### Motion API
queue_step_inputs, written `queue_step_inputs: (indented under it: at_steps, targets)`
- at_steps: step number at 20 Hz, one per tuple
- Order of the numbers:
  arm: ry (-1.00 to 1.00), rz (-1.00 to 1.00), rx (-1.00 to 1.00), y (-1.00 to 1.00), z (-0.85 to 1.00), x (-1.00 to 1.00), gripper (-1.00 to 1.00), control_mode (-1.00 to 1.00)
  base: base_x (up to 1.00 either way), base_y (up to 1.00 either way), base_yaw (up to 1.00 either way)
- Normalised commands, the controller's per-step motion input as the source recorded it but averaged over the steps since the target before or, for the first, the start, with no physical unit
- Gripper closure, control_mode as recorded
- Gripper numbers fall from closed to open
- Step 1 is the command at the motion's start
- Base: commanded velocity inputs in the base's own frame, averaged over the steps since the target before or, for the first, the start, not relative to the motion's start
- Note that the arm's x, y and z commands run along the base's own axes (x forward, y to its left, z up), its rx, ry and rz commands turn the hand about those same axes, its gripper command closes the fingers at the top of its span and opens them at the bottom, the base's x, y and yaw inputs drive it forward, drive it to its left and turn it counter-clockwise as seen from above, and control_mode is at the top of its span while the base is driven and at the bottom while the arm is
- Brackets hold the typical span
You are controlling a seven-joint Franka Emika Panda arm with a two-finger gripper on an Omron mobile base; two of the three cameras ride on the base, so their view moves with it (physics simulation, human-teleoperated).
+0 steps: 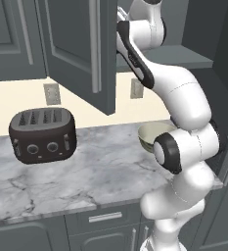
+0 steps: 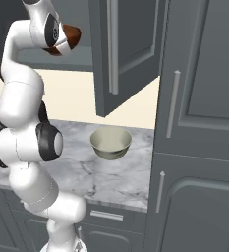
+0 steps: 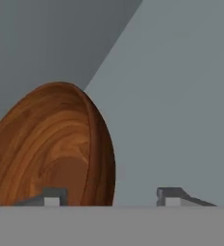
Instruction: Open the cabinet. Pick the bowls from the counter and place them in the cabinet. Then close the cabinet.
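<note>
A marble counter (image 1: 86, 181) is seen below the open cabinet (image 1: 79, 44). The cream bowl (image 2: 111, 142) rests on the counter at 5 o'clock of the open door. Up inside the cabinet, the wooden bowl (image 3: 51, 149) is seen with its rim between the parted tips of the gripper (image 3: 112, 198), whose jaws stand apart, unclamped.

The arm (image 1: 184, 147) was built of smooth, glossy white segments, rounded and bulbous like swollen tubes. Dark grey to black bands ringed its joints, and round black caps with pale centres closed the joint ends. A long dark strip ran along one upper link. The fingertips (image 3: 53, 196) were small, grey and blocky.
</note>
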Motion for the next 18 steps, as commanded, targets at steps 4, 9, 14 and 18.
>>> queue_step_inputs:
  at_steps: [4, 9, 14, 18]
  targets:
    - [-0.11, 0.00, 0.00, 0.00, 0.00, -0.15, -1.00, -1.00, 0.00, 0.00, 0.00]
    - [-0.23, 0.00, 0.00, 0.00, 0.01, -0.28, -1.00, -1.00, 0.00, 0.00, 0.00]
    - [-0.17, 0.00, 0.00, 0.00, 0.00, -0.38, -1.00, -1.00, 0.00, 0.00, 0.00]
    - [-0.20, 0.00, 0.00, -0.11, 0.01, -0.95, -1.00, -1.00, 0.00, 0.00, 0.00]
